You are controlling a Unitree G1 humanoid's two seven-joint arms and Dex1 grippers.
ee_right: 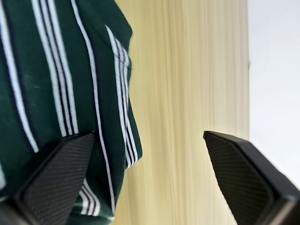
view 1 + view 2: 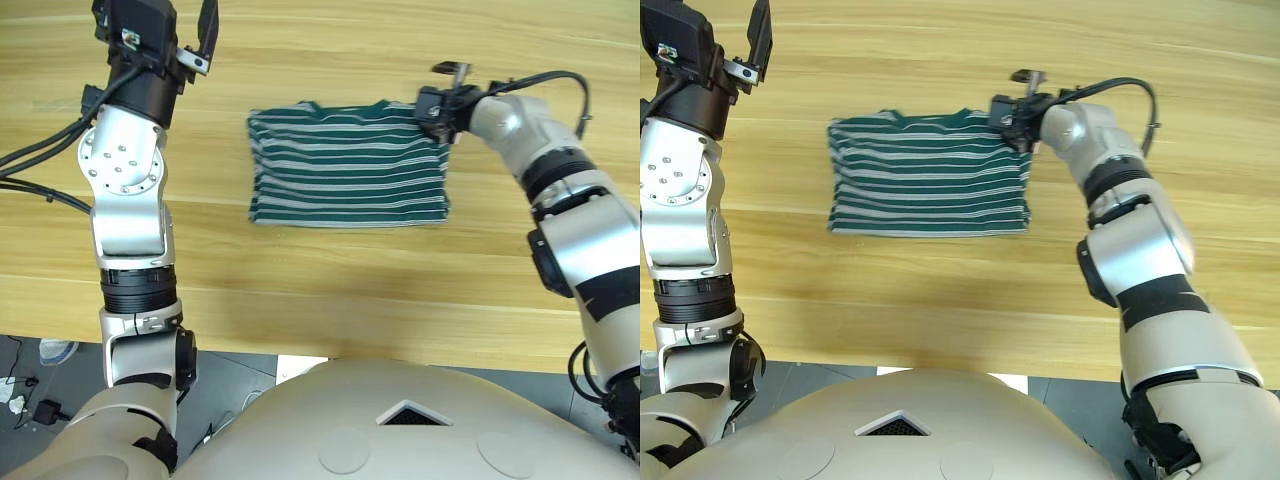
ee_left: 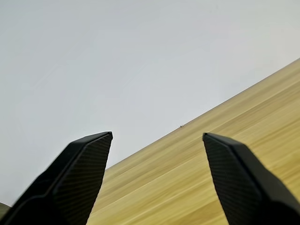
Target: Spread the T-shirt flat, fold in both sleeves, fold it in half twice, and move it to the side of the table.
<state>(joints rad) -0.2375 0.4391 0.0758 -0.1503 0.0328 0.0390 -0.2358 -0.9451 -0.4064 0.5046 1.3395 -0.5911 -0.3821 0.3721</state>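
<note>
**Lying folded on the table: one striped T-shirt, both grippers released**

Item: T-shirt [image 2: 347, 165], dark green with pale stripes, folded into a neat rectangle, collar side facing the far edge. It rests on the wooden table [image 2: 300, 290], well back from the near edge.

Right gripper [image 1: 147, 137]: at the shirt's far right corner, jaws spread wide. One finger sits over the striped edge, the other over bare wood. Contact cannot be judged.

Left gripper [image 3: 157, 135]: held toward the table's left side, well apart from the shirt, jaws parted and grasping nothing.
</note>
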